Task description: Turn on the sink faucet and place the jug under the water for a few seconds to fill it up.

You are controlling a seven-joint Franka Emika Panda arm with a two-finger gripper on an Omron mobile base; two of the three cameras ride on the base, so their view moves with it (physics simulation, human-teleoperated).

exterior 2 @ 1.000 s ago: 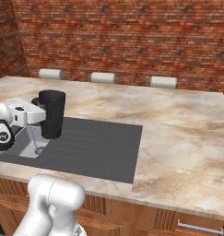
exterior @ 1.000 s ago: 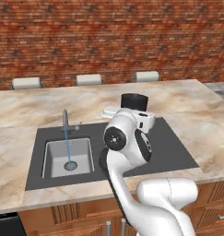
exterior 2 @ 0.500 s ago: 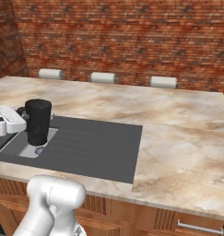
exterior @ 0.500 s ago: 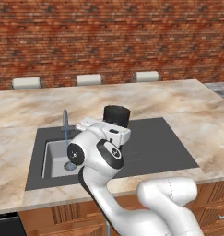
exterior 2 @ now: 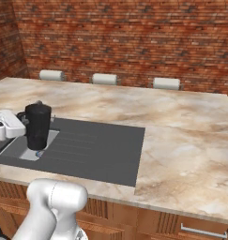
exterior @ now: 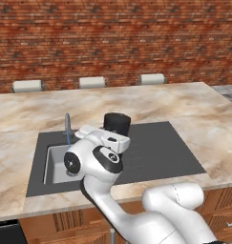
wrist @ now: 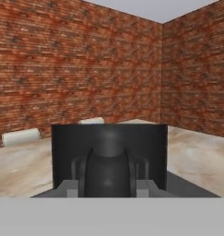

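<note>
With the thin light-blue water stream [exterior: 68,139] already falling from the slim grey metal faucet [exterior: 67,122], the pincer [wrist: 109,177] held the glossy black cylindrical jug [exterior 2: 38,125] clamped by its handle over the dark drainboard just right of the light grey basin [exterior 2: 18,148], still short of the stream; filling remained.

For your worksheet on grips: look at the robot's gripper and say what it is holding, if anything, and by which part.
The gripper is shut on the black jug, gripping it by the loop handle on its side, with the jug upright over the dark drainboard just right of the sink basin.
</note>
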